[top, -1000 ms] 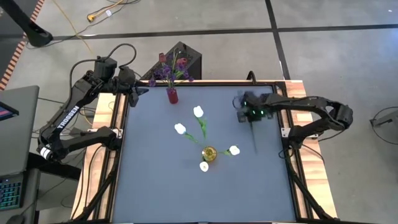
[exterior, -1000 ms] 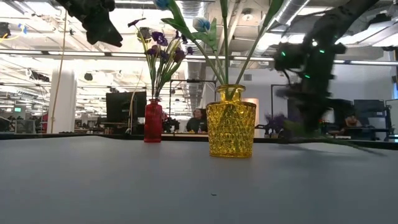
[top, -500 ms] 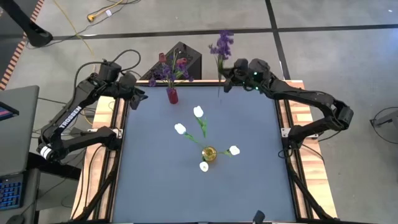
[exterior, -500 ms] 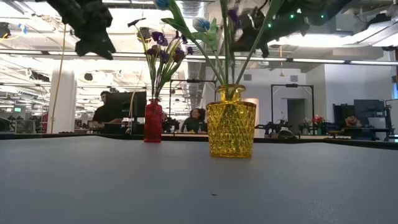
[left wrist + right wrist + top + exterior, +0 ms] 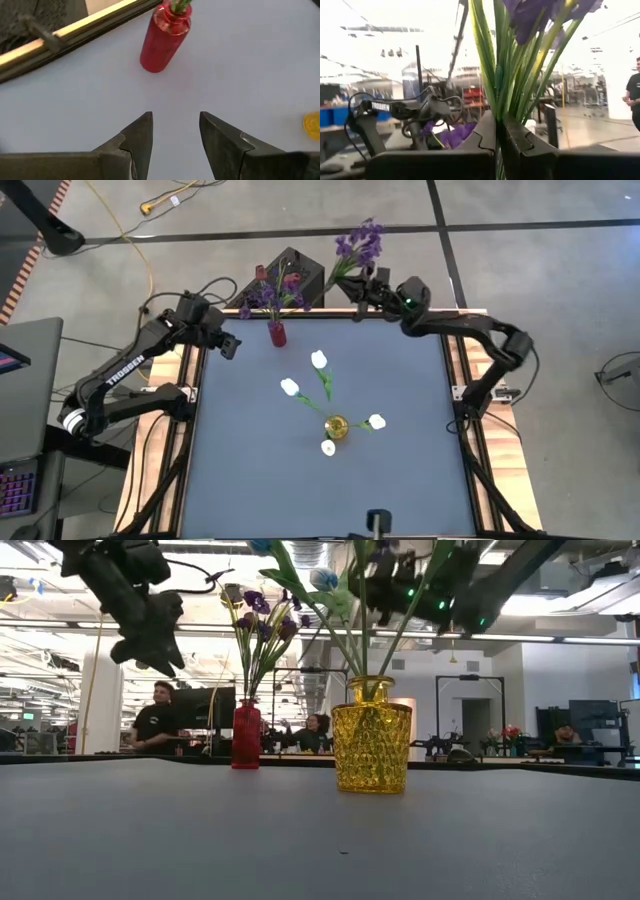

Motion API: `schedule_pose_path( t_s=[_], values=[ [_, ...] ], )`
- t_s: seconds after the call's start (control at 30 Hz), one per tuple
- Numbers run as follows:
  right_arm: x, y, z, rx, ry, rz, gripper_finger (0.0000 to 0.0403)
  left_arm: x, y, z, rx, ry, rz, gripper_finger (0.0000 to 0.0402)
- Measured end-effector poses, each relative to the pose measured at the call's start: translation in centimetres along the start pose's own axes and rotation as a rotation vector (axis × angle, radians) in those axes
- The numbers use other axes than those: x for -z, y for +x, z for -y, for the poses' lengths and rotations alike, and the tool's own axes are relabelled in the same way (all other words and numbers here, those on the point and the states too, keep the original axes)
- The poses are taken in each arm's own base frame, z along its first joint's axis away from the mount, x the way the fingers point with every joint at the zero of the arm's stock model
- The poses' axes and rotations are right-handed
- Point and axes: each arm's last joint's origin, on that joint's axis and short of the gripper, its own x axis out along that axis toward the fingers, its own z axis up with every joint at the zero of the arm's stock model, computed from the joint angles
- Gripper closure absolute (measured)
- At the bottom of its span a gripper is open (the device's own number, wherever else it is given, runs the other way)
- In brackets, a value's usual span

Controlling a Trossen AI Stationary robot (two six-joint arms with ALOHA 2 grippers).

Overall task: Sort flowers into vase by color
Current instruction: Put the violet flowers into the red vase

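A bushy purple sprig (image 5: 359,243) stands up over the table's far edge, with my right gripper (image 5: 361,287) shut on it. The red vase (image 5: 277,334) stands at the far left of the table and holds purple flowers (image 5: 268,297). The yellow vase (image 5: 336,427) stands on its base mid-table, with several white tulips (image 5: 319,359) leaning out of it. My left gripper (image 5: 175,120) hovers open above the table, left of the red vase (image 5: 165,37), with nothing between its fingers. My right gripper pinches the sprig's bundle of green stems and leaves (image 5: 507,100) between its two fingers, below the purple blossoms (image 5: 530,15). The fingers slant upward and the sprig rises above them, lifted clear of the table. The stem ends show below the fingers.
A black box (image 5: 300,272) sits just beyond the far edge behind the red vase. The wooden frame (image 5: 470,370) rims the dark table. The near half of the table top (image 5: 330,490) is bare. People (image 5: 158,725) sit in the room beyond.
My right gripper has lifted the purple sprig off the table's right side, carried it up and toward the far edge, and tipped upward, so the sprig now stands upright. My left gripper has sunk and turned a little, nearer the red vase.
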Motion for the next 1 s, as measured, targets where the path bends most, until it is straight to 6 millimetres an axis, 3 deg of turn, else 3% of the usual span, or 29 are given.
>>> schedule_pose_path(
  t_s=[0.3, 0.53, 0.77, 1.0],
  values=[
    [4.7, 0.4, 0.0, -0.036, -0.089, 0.132, 0.0372, -0.2, 1.8, 0.3, 0.040, 0.126, 0.118, 0.0252],
    [7.0, 1.8, 0.1, -0.052, -0.081, 0.141, 0.0372, -0.6, 4.2, 0.5, 0.061, 0.247, 0.134, 0.0252],
    [7.5, 2.8, -0.4, -0.071, -0.088, 0.142, 0.0372, -1.4, 6.4, 0.1, 0.007, 0.280, 0.159, 0.0243],
    [8.1, 3.0, -0.6, -0.066, -0.088, 0.089, 0.0372, -1.5, 8.8, -0.4, 0.008, 0.335, 0.118, 0.0183]
  ],
)
